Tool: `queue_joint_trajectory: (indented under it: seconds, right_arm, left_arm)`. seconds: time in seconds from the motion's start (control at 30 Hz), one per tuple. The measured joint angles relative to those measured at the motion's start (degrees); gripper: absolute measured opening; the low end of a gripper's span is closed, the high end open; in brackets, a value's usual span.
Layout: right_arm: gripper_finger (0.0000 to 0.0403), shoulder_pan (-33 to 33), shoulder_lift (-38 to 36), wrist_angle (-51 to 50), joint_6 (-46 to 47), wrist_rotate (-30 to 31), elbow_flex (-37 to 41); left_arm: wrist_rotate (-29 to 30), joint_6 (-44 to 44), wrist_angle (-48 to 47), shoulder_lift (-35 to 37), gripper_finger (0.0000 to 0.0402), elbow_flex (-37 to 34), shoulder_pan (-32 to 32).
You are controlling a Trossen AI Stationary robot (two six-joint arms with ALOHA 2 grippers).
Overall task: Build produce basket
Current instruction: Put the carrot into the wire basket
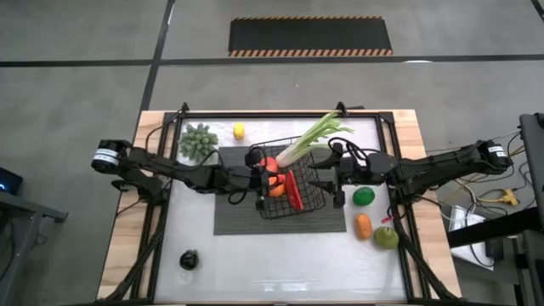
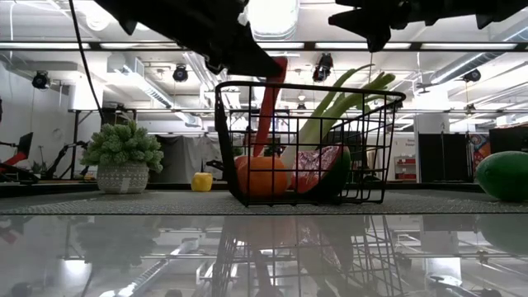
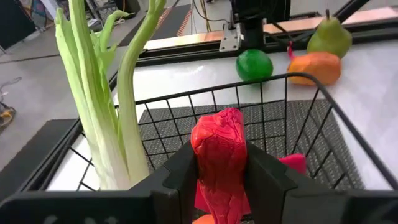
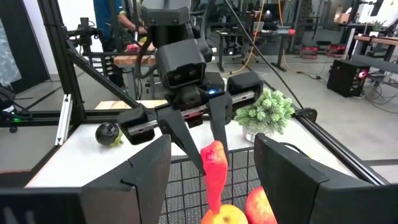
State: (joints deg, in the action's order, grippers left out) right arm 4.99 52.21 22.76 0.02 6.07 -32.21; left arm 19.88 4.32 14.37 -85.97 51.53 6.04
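Observation:
The black wire basket (image 1: 308,200) stands on a dark ribbed mat (image 1: 238,217) at mid-table. A leek (image 1: 310,140) leans on its far rim, and an orange piece (image 2: 262,175) and a red piece (image 2: 318,169) lie inside. My left gripper (image 1: 260,170) is over the basket's left side, shut on a red chili (image 2: 268,107). My right gripper (image 1: 328,172) hovers open above the basket's right rim, level and facing the left gripper, with nothing between its fingers (image 4: 149,174). My left gripper pinches the chili near its upper end (image 3: 217,146) between its two fingers, one on each side. The fingers come from the table's left, slanting slightly down. The chili hangs tilted below them (image 4: 216,177); its lower end reaches down inside the basket, close to the orange piece.
A green round piece (image 1: 363,195), an orange piece (image 1: 363,225) and a pear (image 1: 387,237) lie right of the basket. A small potted plant (image 1: 198,140) and a yellow piece (image 1: 239,131) stand at the far left. A dark piece (image 1: 188,259) lies near the front left.

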Motion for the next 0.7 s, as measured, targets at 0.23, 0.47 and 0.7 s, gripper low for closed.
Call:
queue_joint_trajectory:
  seconds: [0.23,0.47,0.7]
  right_arm:
    - [0.0215,0.0,0.0,-0.3,0.0,0.0,0.0]
    - [0.0215,0.0,0.0,-0.9,0.0,0.0,0.0]
    - [0.0215,0.0,0.0,-1.4,0.0,0.0,0.0]
  left_arm:
    - [-0.6,-1.4,-2.5,1.9,0.0091,-0.1,1.5]
    - [-1.2,-8.4,-4.7,3.9,0.0102,-0.4,1.8]
    - [-3.1,-8.5,-5.2,3.9,0.0137,-1.2,1.9]
